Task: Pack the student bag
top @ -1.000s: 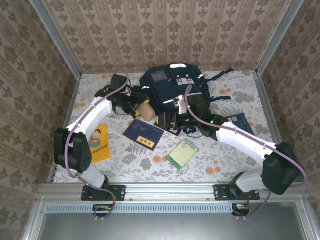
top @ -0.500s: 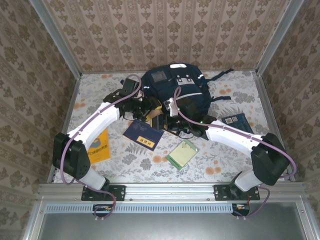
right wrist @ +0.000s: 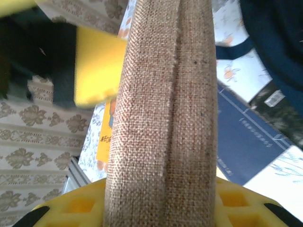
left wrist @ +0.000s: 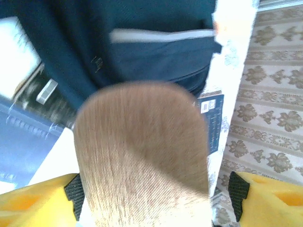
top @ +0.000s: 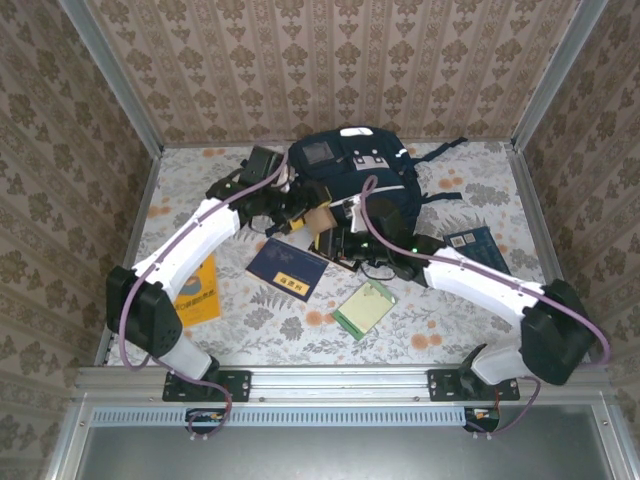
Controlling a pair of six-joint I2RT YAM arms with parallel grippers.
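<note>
- Tan woven cloth sits between both sets of jaws. It is a pouch (right wrist: pixel 161 104), standing edge-on in the right gripper (right wrist: pixel 158 205), whose yellow fingers press on its two faces and have it clamped.
- The left gripper (left wrist: pixel 152 191) straddles the same pouch's broad face. A gap shows between the cloth and one black pad, so its jaws stand apart and no longer pinch it.
- That is the change. A second ago the left arm alone carried the pouch, off to the left of the bag, while the right jaws were spread wide near the bag's front. Since then the arms have met and the pouch has passed across.
- The handover looks all but done. The right arm seems placed to take the pouch to the bag once the left backs off.
- The student bag (top: pixel 345 170) lies at the far middle of the table (top: pixel 450 330), just behind the meeting grippers. I cannot tell whether it is open or what is inside.
- Not yet packed, out on the table, are a navy book (top: pixel 287 268), a green notebook (top: pixel 365 307), an orange booklet (top: pixel 198 290) and a blue book (top: pixel 478 243).
</note>
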